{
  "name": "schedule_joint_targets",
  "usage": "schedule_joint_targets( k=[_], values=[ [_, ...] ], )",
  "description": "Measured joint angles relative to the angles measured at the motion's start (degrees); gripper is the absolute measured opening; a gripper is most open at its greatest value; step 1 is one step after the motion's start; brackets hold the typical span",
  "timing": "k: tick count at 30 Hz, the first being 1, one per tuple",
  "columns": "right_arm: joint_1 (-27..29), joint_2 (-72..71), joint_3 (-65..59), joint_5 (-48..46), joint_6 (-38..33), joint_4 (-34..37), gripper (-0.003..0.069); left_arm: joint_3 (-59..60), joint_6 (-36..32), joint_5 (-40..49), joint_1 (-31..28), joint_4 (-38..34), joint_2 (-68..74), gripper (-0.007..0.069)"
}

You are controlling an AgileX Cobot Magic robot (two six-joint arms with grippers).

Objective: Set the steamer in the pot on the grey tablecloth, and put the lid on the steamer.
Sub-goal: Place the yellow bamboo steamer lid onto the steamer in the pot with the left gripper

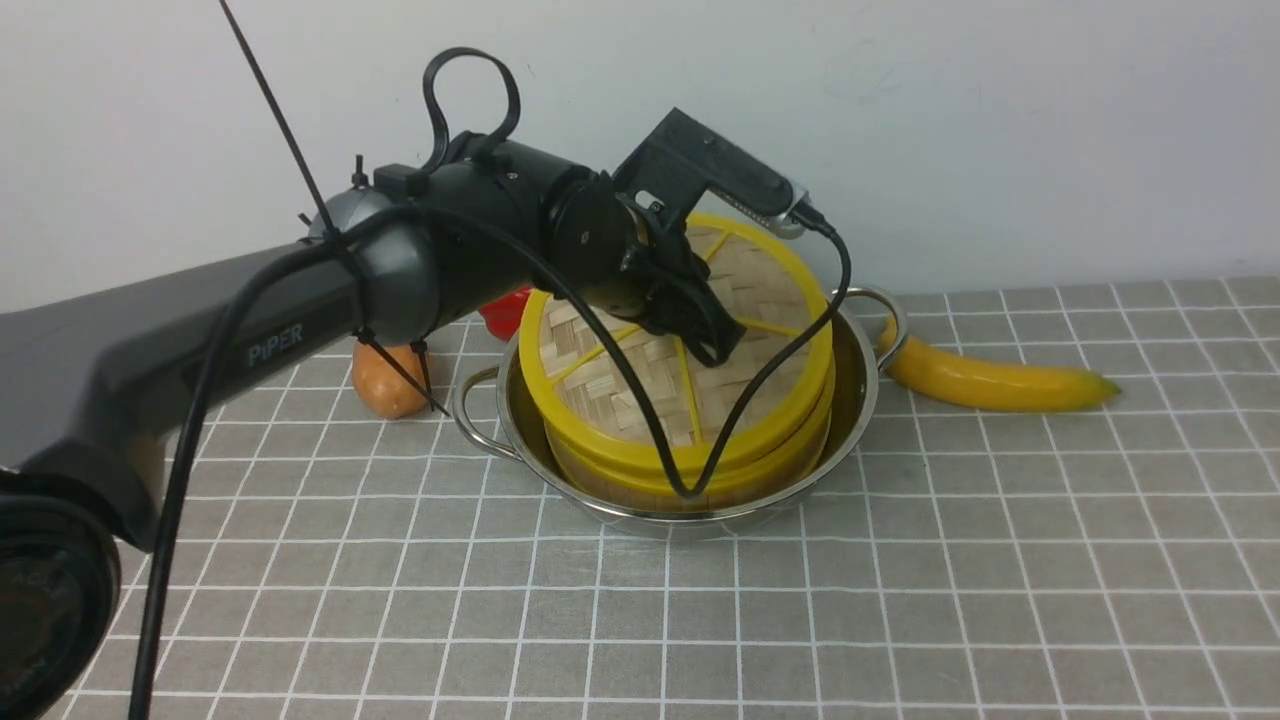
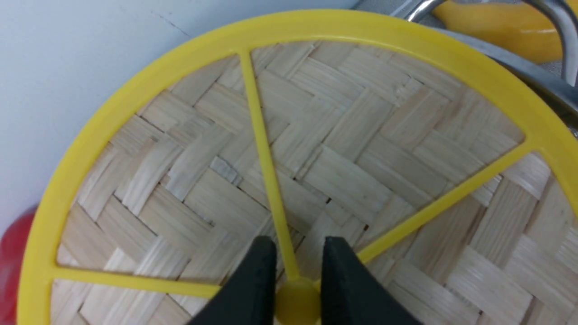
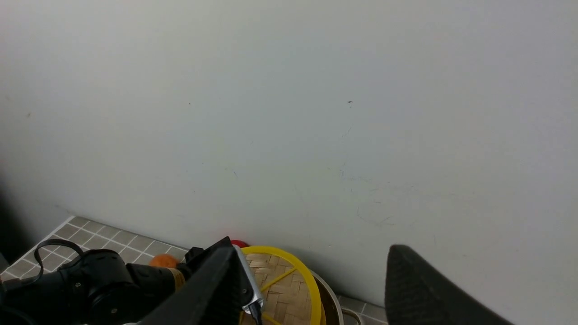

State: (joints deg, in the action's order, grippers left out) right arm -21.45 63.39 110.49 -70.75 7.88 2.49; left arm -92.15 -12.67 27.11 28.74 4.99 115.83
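Banana [image 1: 990, 380] lying beside pot [image 1: 857, 390], orange item [image 1: 385, 388] and red item [image 1: 503, 312] sitting behind left arm [image 1: 250, 330], steamer [image 1: 600, 482] sitting in pot on cloth [image 1: 900, 580], lid [image 1: 600, 370] tilting atop, left fingers [image 2: 253, 280] pinching hub [image 2: 295, 300], right fingers [image 3: 420, 289] gaping.

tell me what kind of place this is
Probably a robot test bench dressed as a kitchen, not a real one: a grey tablecloth against a bare white wall, a stainless-steel pot holding a bamboo steamer, and a banana lying loose beside it.

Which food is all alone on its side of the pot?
The yellow banana, right of the pot. The orange-brown food and the red one are both left of it.
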Motion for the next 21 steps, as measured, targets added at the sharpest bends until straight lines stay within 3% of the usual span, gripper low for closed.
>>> schedule_joint_targets(
  k=[10, 21],
  values=[
    [0.00, 0.00, 0.00, 0.00, 0.02, 0.06, 0.0432, 0.00, -0.37, 0.01, 2.36, 2.03, 2.03, 0.0116],
    [0.00, 0.00, 0.00, 0.00, 0.02, 0.15, 0.0432, -0.11, 3.95, -1.01, 2.36, 8.29, 2.63, 0.0116]
  ],
)
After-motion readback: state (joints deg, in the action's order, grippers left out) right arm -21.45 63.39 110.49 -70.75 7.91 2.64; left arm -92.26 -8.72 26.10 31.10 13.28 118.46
